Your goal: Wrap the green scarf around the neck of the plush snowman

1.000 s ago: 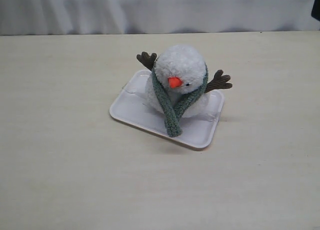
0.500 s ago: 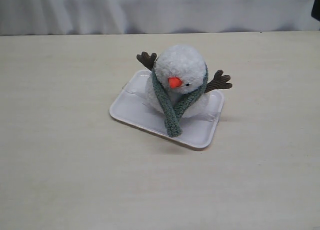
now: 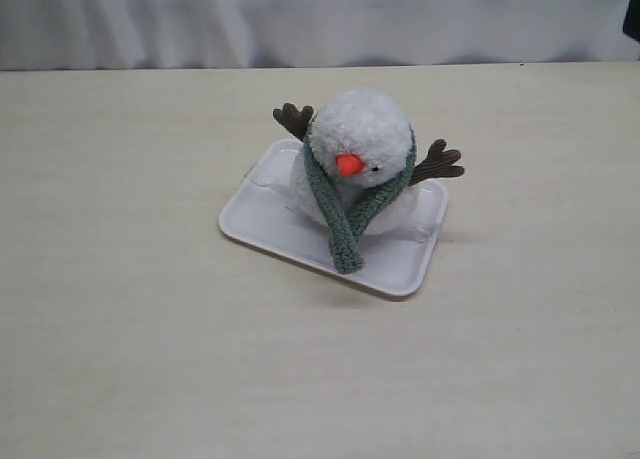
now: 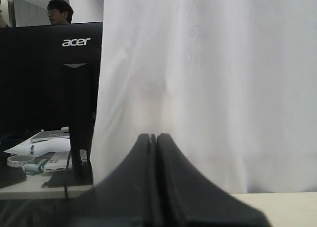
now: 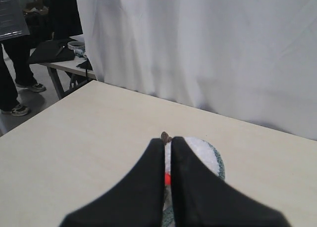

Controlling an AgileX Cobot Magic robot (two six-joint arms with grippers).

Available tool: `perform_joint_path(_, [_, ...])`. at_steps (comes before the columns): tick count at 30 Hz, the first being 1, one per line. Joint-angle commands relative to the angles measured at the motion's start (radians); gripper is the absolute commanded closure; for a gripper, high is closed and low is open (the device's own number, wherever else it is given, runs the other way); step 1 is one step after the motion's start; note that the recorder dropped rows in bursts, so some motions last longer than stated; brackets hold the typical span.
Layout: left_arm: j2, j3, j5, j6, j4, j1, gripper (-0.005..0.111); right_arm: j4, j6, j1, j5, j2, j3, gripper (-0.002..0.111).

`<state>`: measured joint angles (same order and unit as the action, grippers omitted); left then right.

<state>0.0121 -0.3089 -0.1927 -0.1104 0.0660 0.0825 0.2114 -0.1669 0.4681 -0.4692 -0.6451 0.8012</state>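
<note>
The plush snowman [image 3: 362, 129] sits on a flat white tray [image 3: 265, 219] in the middle of the table, leaning forward with its orange nose down. The green scarf [image 3: 345, 229] runs round its neck, covering the crease. The scarf's ends cross in front and hang onto the tray. Neither gripper shows in the exterior view. My left gripper [image 4: 153, 136] is shut on nothing and faces a white curtain. My right gripper [image 5: 167, 140] is shut and empty, well above the table. Beyond its fingers I see the snowman [image 5: 200, 153] and a scarf edge [image 5: 220, 167].
A white curtain [image 3: 320, 19] hangs behind the table's far edge. A dark shape [image 3: 632, 14] sits at the exterior view's upper right corner. Past the curtain, the left wrist view shows a black monitor [image 4: 49, 78] on a cluttered desk.
</note>
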Motion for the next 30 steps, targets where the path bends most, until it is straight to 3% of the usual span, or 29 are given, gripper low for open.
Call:
perform_joint_path(1, [-0.012,0.048,0.043,0.008,-0.005,0.004,0.107,0.000,-0.003,-0.001,0.000,0.004,-0.006,0.104])
perform_joint_path(4, [-0.012,0.175,0.138,0.011,-0.025,0.004,0.107,0.000,-0.003,-0.001,-0.005,0.008,-0.006,0.104])
perform_joint_path(9, [-0.012,0.309,0.163,0.011,-0.066,0.004,0.107,0.000,-0.003,-0.001,-0.005,0.008,-0.006,0.104])
perform_joint_path(25, [-0.012,0.309,-0.099,0.011,-0.117,0.004,0.107,0.000,-0.003,-0.001,-0.005,0.008,-0.006,0.104])
perform_joint_path(30, [-0.012,0.309,-0.101,0.007,-0.130,0.004,0.107,0.000,-0.003,-0.001,-0.005,0.008,-0.006,0.104])
